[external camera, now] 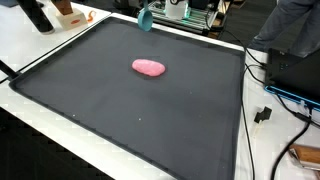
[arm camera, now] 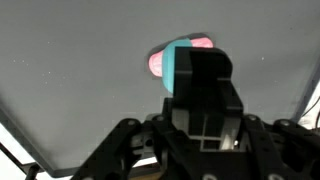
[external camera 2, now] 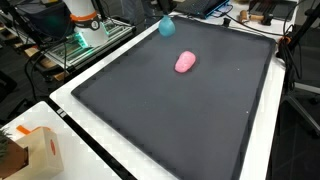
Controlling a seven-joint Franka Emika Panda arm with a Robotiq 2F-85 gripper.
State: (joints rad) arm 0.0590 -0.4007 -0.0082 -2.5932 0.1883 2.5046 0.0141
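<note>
Lying on the dark mat (external camera: pixel 70 95) in an exterior view, the pink lump (external camera: pixel 148 68) sits well apart from a teal piece (external camera: pixel 146 18), which is cropped above at the far edge. The same spacing shows in an exterior view with the pink lump (external camera 2: pixel 186 62) and the teal piece (external camera 2: pixel 166 26). Wrist view: the gripper (arm camera: pixel 190 60) has its fingers half open around the black block that carries the teal piece; whether they clamp it is unclear. The pink lump is half hidden behind.

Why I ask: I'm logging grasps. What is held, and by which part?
The black block that carries the teal piece, between the gripper fingers, one pad on its side; the other pad is hidden.

Matt dark mat (external camera: pixel 190 120) — faintly grainy, pink lump (external camera: pixel 148 68) — soft, dull, teal piece (arm camera: pixel 178 68) smooth plastic
</note>
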